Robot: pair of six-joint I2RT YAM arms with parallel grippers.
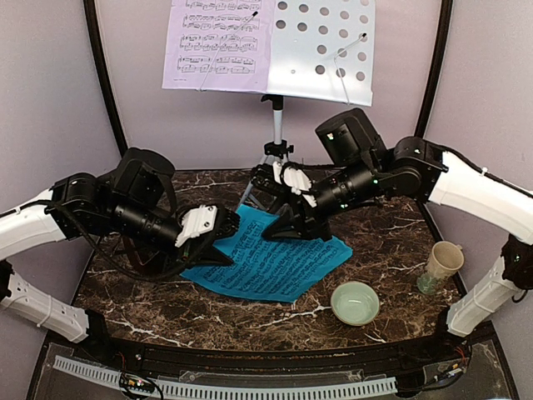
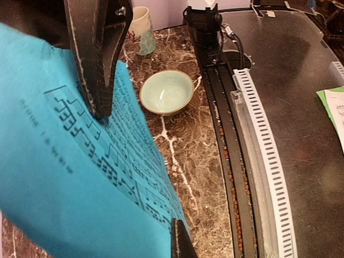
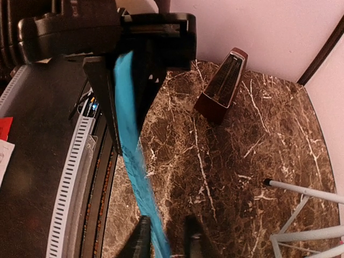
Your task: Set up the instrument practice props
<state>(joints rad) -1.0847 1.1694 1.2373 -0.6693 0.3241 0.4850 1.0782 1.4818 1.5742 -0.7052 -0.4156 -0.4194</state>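
I'm seeing the right claw [image 1: 277, 228] pinching shut on the cyan page [image 1: 283, 262] sagging mid-bench [image 1: 391, 242], the left claw [image 1: 231, 224] straddling its nine o'clock edge, tightness I cannot tell, so uneven lifting is risking a tear, or a snag on the music stand [image 1: 325, 42] at twelve o'clock.

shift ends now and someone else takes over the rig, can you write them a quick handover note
Left gripper: shut on the left corner of the blue sheet.
Right gripper: closing on the sheet's far edge. The sheet is lifted off the table.
Music stand: up at the back of the table. The purple sheet is on the left half of its desk; the right half is bare.
Metronome: upright on the table near the wall.
Done: stand up, purple sheet placed.
Left: probably lift the blue sheet onto the bare half of the stand.
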